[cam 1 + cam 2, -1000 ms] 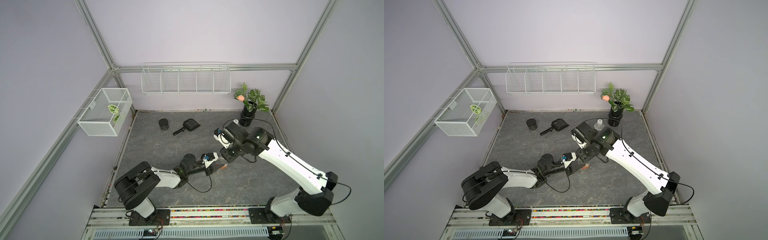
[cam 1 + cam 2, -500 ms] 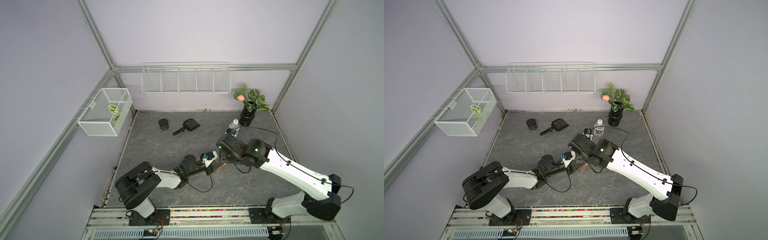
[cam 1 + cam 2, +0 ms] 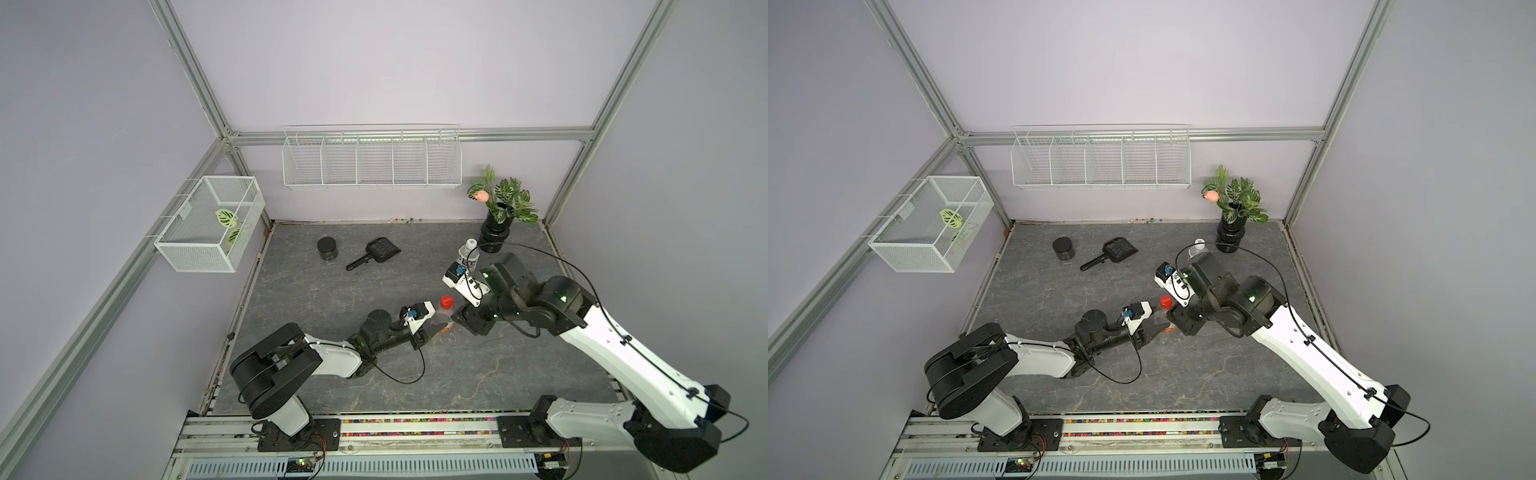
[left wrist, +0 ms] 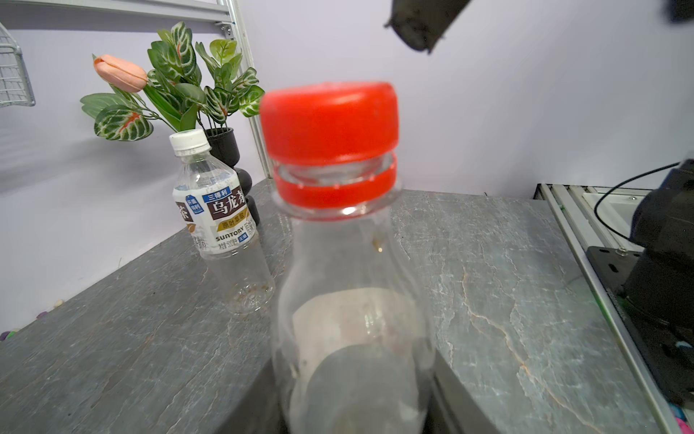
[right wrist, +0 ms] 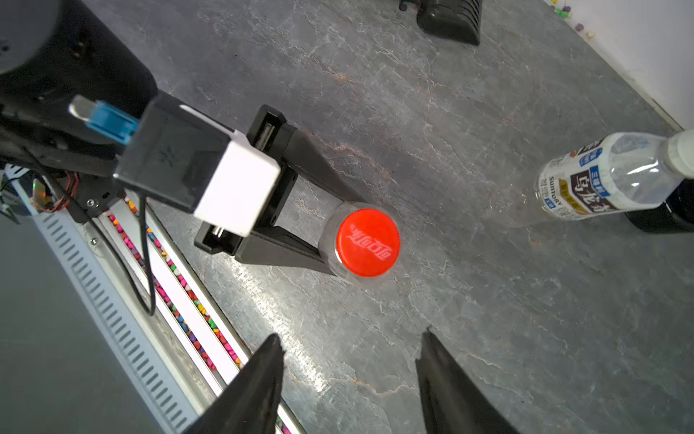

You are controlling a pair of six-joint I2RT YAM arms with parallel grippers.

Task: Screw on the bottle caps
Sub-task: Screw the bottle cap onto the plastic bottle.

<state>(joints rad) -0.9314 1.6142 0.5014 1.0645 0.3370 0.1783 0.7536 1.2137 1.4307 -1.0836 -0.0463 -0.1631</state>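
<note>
While L gripper (image 5: 336, 235) clamps bottle (image 4: 353, 300) | red cap (image 5: 367, 242) on its neck | R gripper (image 5: 352, 334) jaws apart, clear of cap

We see 2 arms, the left arm (image 3: 332, 357) and right arm (image 3: 615, 353), white shells between black joints. Behind the black wedge fingers (image 5: 315, 161) of the left gripper (image 5: 340, 238) sits a white-fronted black camera block (image 5: 195, 169) with a blue plug (image 5: 112, 122) and thin black cable (image 5: 147, 263).
</note>
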